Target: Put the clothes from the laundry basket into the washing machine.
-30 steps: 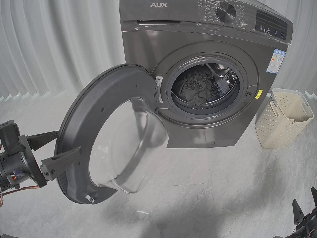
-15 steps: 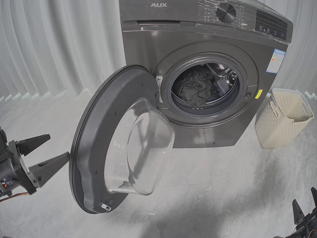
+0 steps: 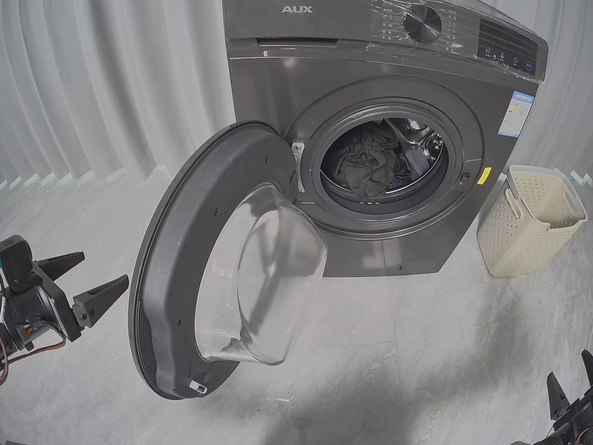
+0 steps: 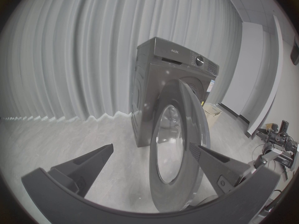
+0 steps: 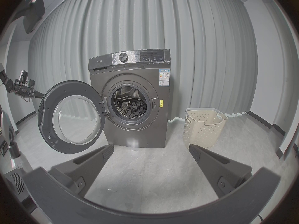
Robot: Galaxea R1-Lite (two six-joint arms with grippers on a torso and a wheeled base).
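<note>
Head view, left gripper [image 3: 105, 267]: fingers spread apart and gripping nothing, hanging low by the outer rim of the open washer door.
Head view, door [image 3: 197, 217]: swung wide, just ahead of the left gripper; whether the nearer fingertip touches its rim cannot be told.
Head view, washing machine [image 3: 370, 63]: a grey front-loader, beyond the door and well apart from the left gripper.
Head view, dark clothes [image 3: 364, 165]: a crumpled heap inside the drum [image 3: 420, 134], well apart from both grippers.
Head view, laundry basket [image 3: 531, 230]: cream and perforated, on the floor [image 3: 401, 353] just beside the machine, ahead of the right gripper and well apart from it.
Head view, right gripper [image 3: 568, 366]: low down, its two fingertips standing apart with nothing between them.
Left wrist view, left gripper [image 4: 150, 145]: fingers wide, nothing clamped.
Left wrist view, door [image 4: 190, 115]: nearly edge-on, straight ahead of the gap between the fingers, its glass window [image 4: 169, 140] in line with that gap.
Left wrist view, washing machine [image 4: 146, 87]: behind the door, farther from the gripper, with the laundry basket [image 4: 212, 111] past it.
Right wrist view, right gripper [image 5: 150, 147]: fingers apart above bare floor [image 5: 149, 171].
Right wrist view, washing machine [image 5: 162, 122]: well ahead of the gripper, its door [image 5: 46, 109] hanging open toward the robot's left.
Right wrist view, dark clothes [image 5: 134, 108]: lying in the drum, far ahead of the fingertips.
Right wrist view, laundry basket [image 5: 202, 128]: upright beside the machine on the robot's right, ahead of the gripper and well apart.
</note>
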